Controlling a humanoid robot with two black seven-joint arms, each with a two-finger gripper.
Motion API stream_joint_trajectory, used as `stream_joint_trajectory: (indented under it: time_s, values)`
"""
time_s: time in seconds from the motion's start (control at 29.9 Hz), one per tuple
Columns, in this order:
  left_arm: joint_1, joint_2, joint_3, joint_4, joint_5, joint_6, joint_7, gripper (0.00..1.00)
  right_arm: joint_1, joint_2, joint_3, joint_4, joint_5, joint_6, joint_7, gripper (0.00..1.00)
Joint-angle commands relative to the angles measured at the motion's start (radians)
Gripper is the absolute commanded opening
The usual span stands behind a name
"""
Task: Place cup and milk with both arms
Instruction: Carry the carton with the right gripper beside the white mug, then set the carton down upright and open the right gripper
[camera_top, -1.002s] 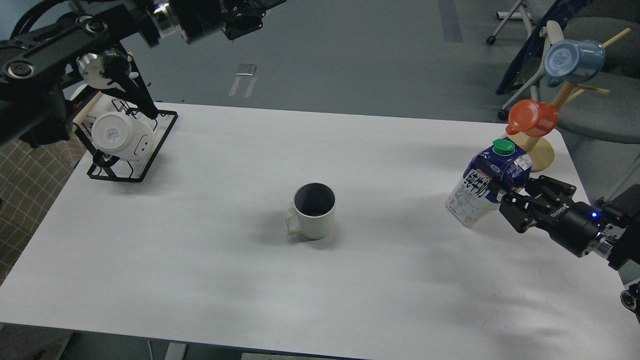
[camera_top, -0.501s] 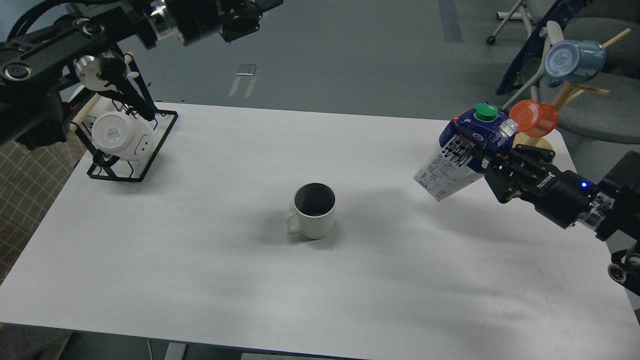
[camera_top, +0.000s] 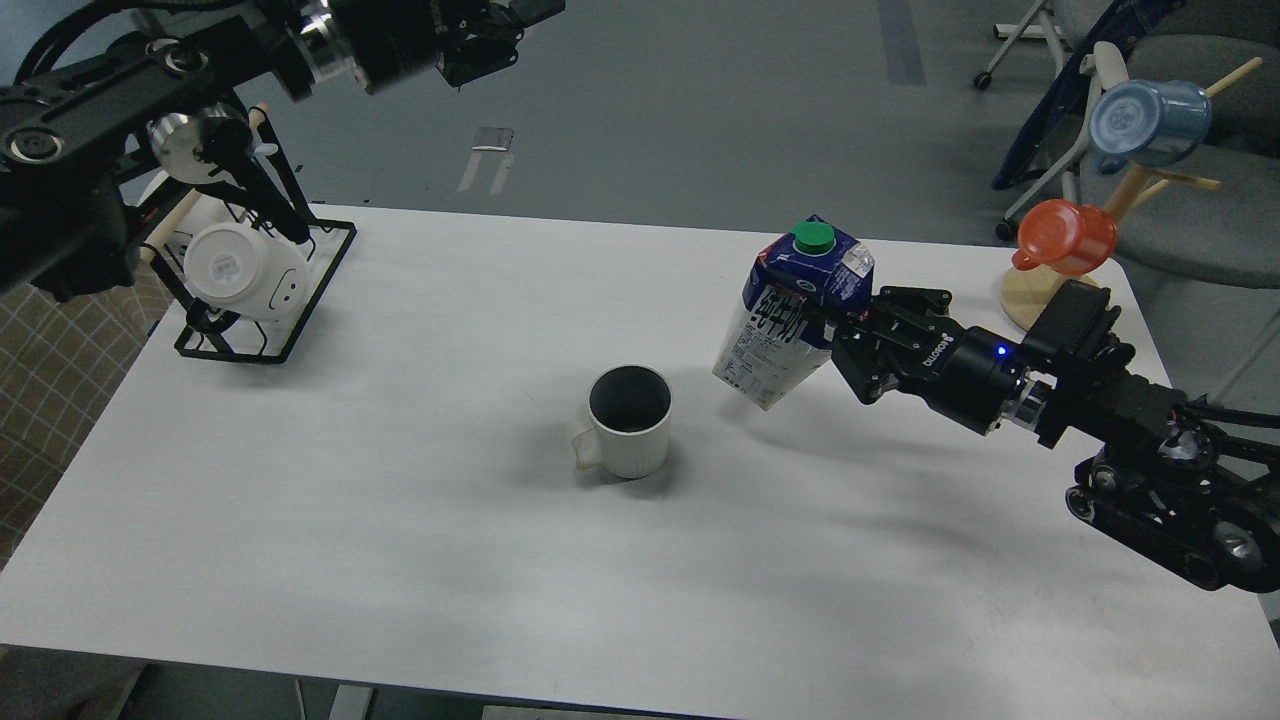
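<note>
1. The cup stands upright mid-table — ribbed cream sides, dark inside, handle pointing left.
2. The milk hangs just right of it, long axis tilted, green cap up, clamped by the right gripper.
3. The left gripper, far back, is dark — fingers indistinguishable.
</note>
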Motion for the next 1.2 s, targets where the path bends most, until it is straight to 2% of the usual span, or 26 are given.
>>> stream_joint_trajectory:
  time_s: [0.0,0.57,0.67,0.7,0.87,0.94,1.17]
  values:
    - [0.000,0.002,-0.001,0.001,0.000,0.000,0.000,0.98,0.013,0.055,-0.026,-0.038,0.001,0.000,0.000,0.02]
    - [0.010,0.013,-0.001,0.001,0.000,0.000,-0.002,0.98,0.028,0.164,-0.097,-0.125,0.002,0.000,0.000,0.06]
    - [0.010,0.018,-0.001,0.001,0.000,0.000,-0.002,0.98,0.028,0.173,-0.097,-0.130,0.002,0.000,0.000,0.15]
    - [0.010,0.018,-0.001,0.001,0.000,0.000,-0.002,0.98,0.028,0.174,-0.097,-0.131,0.005,0.000,0.000,0.25]
    - [0.010,0.018,-0.001,0.001,0.000,0.000,-0.002,0.98,0.028,0.175,-0.097,-0.131,0.015,0.000,0.000,0.62]
    - [0.010,0.018,-0.001,0.001,0.000,0.000,-0.002,0.98,0.028,0.171,-0.097,-0.131,0.016,0.000,0.000,0.68]
    - [0.010,0.016,-0.001,0.001,0.000,0.000,-0.002,0.98,0.028,0.168,-0.097,-0.127,0.018,0.000,0.000,0.73]
